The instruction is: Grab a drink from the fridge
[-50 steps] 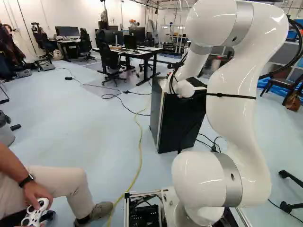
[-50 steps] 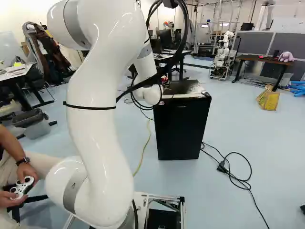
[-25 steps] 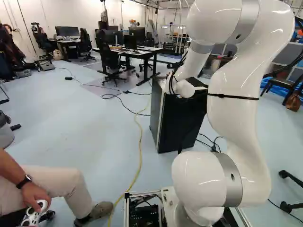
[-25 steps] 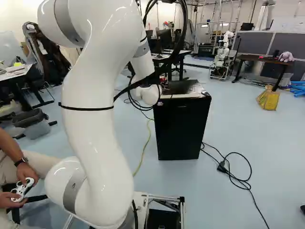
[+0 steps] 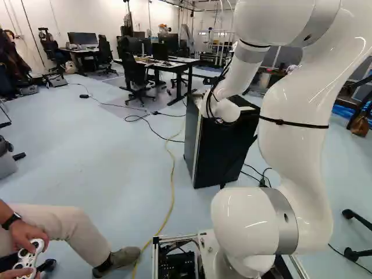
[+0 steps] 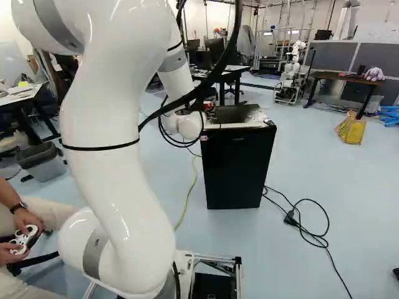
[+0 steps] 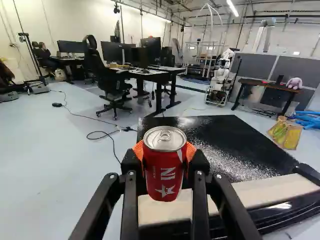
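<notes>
In the right base view a small dark part of my gripper (image 6: 209, 108) shows just past the wrist, at the fridge's top; in the left base view a little of it shows too. The wrist view has my gripper (image 7: 165, 159) shut on a red can (image 7: 163, 175), orange pads at both sides, its lid and ring tab facing up. The can is upright in front of the black top of the fridge (image 7: 235, 142); whether they touch, I cannot tell. The small black fridge (image 6: 238, 171) stands on the floor, its front closed.
A black cable (image 6: 315, 237) lies looped on the floor beside the fridge, and a yellow cable (image 5: 172, 192) runs toward the base. Desks (image 5: 174, 65) and chairs stand beyond. Another robot (image 6: 290, 75) is at the back. A person's leg (image 5: 64, 224) is close beside the base.
My upper arm has swung back, and the wrist has shifted a little away from the fridge in the right base view. The base and fridge have stayed put. The person's hands have shifted slightly.
</notes>
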Controlling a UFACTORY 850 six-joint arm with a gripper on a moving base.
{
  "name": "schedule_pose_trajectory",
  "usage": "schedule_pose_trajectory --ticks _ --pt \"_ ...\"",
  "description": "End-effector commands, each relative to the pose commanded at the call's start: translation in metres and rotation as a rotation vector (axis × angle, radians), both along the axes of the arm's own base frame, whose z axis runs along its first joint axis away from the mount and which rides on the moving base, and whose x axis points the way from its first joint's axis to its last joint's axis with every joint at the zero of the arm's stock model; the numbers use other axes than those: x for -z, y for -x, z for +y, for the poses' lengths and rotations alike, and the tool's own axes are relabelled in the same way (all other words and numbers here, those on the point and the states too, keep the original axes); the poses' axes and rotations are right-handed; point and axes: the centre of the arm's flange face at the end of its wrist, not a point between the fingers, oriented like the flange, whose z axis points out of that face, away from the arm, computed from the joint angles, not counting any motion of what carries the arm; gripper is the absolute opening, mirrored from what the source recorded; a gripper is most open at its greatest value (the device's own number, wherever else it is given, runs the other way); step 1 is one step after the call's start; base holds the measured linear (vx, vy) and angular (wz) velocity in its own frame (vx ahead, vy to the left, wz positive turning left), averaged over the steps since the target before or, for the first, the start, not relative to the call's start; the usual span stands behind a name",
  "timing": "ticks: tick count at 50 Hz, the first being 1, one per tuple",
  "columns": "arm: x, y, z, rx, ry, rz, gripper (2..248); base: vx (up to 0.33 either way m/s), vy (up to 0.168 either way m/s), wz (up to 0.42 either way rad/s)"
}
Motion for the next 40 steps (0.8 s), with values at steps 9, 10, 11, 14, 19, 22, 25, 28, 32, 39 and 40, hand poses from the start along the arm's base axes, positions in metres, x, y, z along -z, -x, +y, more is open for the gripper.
schedule_pose_trajectory --ticks 9,10,11,14,19,22,25,28,32,39,40 --pt "-0.003 0.023 0.010 -0.005 -0.006 0.018 98 0.000 0.000 0.000" --pt "-0.003 0.026 0.011 -0.006 -0.006 0.020 98 0.000 0.000 0.000" --pt "-0.003 0.028 0.013 -0.007 -0.007 0.022 98 0.000 0.000 0.000" --pt "-0.004 0.037 0.016 -0.009 -0.009 0.028 98 0.000 0.000 0.000" --pt "-0.004 0.053 0.022 -0.012 -0.013 0.040 98 0.000 0.000 0.000" --pt "-0.004 0.062 0.026 -0.015 -0.015 0.047 98 0.000 0.000 0.000" --pt "-0.004 0.073 0.030 -0.017 -0.017 0.055 98 0.000 0.000 0.000" --pt "-0.004 0.084 0.034 -0.019 -0.019 0.063 98 0.000 0.000 0.000" --pt "-0.003 0.098 0.038 -0.023 -0.022 0.074 98 0.000 0.000 0.000" --pt "0.000 0.121 0.045 -0.028 -0.027 0.091 98 0.000 0.000 0.000" --pt "0.000 0.124 0.046 -0.028 -0.028 0.093 98 0.000 0.000 0.000"
